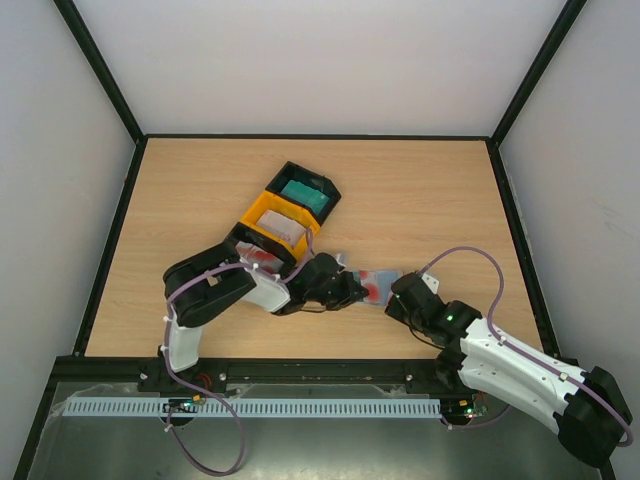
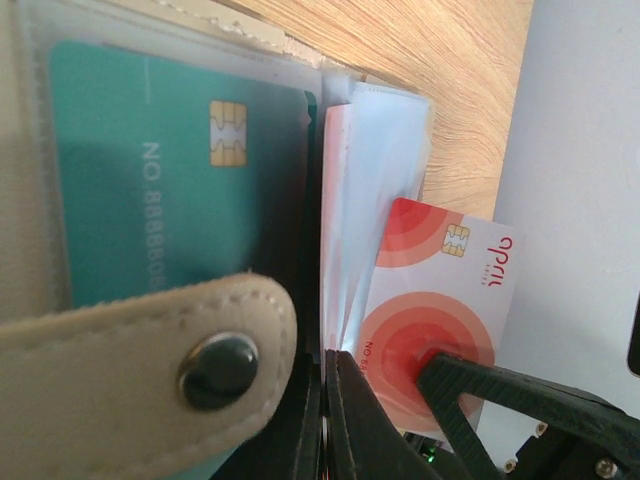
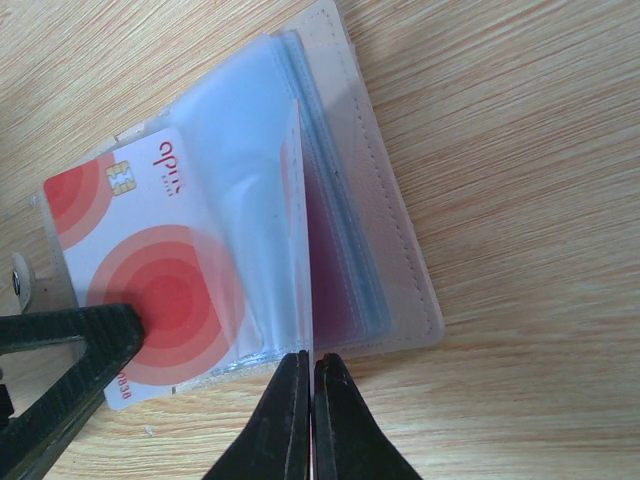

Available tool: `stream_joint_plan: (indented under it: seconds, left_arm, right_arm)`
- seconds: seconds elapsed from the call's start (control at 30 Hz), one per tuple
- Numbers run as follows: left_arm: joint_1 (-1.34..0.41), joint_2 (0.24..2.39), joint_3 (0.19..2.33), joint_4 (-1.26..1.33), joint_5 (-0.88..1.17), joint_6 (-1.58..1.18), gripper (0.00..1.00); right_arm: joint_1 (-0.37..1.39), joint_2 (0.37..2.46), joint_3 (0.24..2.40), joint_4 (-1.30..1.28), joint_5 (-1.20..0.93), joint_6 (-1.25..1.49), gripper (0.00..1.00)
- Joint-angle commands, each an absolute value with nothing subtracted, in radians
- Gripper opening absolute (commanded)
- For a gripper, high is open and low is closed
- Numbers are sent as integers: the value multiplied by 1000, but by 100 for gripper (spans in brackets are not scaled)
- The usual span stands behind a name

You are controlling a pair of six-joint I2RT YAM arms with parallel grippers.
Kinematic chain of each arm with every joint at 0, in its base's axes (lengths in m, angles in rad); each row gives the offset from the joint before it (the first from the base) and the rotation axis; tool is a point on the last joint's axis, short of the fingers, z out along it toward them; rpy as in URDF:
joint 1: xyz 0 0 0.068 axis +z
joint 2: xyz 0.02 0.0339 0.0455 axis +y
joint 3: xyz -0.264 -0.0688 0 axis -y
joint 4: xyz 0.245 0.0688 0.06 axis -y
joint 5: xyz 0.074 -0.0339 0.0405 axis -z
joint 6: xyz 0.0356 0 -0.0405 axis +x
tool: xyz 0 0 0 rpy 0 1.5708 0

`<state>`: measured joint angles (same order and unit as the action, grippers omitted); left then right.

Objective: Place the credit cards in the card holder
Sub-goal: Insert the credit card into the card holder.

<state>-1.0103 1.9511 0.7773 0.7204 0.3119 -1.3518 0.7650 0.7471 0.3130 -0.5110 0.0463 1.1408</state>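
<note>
Wooden table (image 3: 520,150), card holder (image 3: 350,200) between left end effector (image 2: 328,395) and right end effector (image 3: 306,395), both pressed together

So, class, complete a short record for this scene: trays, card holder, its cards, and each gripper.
trays: black tray holding teal cards; yellow tray holding pale cards
card holder: open, lying on the table
teal card: inside a clear sleeve
red-and-white card: partly inside a clear sleeve
left gripper: shut on the red-and-white card
right gripper: shut on a clear sleeve's edge
</note>
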Motion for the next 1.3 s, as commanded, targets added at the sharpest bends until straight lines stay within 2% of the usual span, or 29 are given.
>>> stream_joint_plan:
  seconds: [0.0, 0.17, 0.47, 0.73, 0.9, 1.1, 1.27]
  left_arm:
    - [-1021, 2011, 812, 696, 371, -1339, 2]
    - [-1004, 2045, 839, 698, 404, -1310, 3]
    - [-1002, 2059, 877, 660, 446, -1258, 13]
    - [-1015, 1988, 903, 537, 454, -1217, 43]
    - [-1018, 1949, 937, 403, 444, -1176, 57]
    - [-1024, 1907, 968, 255, 393, -1140, 67]
    - [-1026, 1895, 1014, 139, 314, -1089, 68]
  right_arm:
    - [762, 749, 294, -542, 57, 1141, 2]
    - [762, 747, 300, -543, 59, 1140, 2]
    - [762, 752, 312, -538, 69, 1135, 2]
    - [762, 775, 332, -565, 93, 1135, 2]
    - [762, 775, 338, -564, 96, 1135, 2]
    - [762, 779, 337, -557, 93, 1133, 2]
    - [762, 776, 335, -549, 91, 1130, 2]
